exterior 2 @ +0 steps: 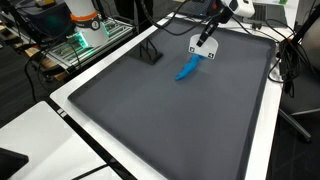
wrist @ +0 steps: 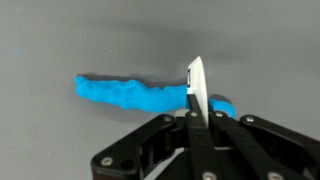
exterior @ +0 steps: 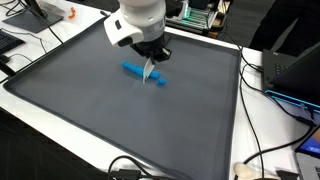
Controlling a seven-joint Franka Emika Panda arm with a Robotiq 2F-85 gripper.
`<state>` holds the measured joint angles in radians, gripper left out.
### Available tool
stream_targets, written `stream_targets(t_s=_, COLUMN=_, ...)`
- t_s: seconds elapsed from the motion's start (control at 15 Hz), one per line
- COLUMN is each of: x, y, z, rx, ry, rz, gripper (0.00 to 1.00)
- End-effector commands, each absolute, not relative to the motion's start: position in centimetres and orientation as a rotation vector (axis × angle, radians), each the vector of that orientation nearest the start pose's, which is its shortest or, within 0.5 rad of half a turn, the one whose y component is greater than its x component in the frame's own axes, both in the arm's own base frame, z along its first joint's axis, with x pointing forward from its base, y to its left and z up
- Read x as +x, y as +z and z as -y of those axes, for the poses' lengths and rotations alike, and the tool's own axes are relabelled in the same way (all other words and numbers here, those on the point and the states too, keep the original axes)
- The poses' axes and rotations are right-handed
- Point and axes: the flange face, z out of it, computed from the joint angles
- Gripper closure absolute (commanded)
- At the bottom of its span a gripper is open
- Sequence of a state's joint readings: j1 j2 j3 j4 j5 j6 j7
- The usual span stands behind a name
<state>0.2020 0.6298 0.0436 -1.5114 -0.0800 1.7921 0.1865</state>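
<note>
In an exterior view the gripper [exterior: 153, 58] has its jaws pinched tight on a thin white piece [exterior: 150, 73], right over the blue strip [exterior: 135, 69], which lies approx. mid-mat [exterior: 80, 100], toward the far edge. In an exterior view the gripper [exterior 2: 208, 35] w/ the white piece [exterior 2: 201, 47] is just above the blue strip's [exterior 2: 186, 70] upper end; contact can't be told. Wrist view: gripper [wrist: 192, 118] clamps the white piece [wrist: 195, 85] edge-on, across the lumpy blue strip [wrist: 125, 95] near its right end.

Soft, even overhead light casts only faint shadows on the grey mat [exterior: 90, 110] in both exterior views, while the white strip [wrist: 196, 85], centre right in the wrist view, is blown out.
</note>
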Motion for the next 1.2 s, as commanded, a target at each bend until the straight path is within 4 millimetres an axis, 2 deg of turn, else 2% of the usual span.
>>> stream_targets(t_s=0.0, x=64.3, y=26.3, z=-14.4, rx=-3.222, ry=0.509, rz=0.172, gripper=0.99)
stream_targets(t_s=0.67, x=63.9, y=24.8, z=-14.1, rx=-3.256, ry=0.475, rz=0.233, gripper=0.99)
stream_targets(t_s=1.13, x=63.3, y=23.3, z=-14.4, rx=-3.243, ry=0.511, rz=0.275, gripper=0.99)
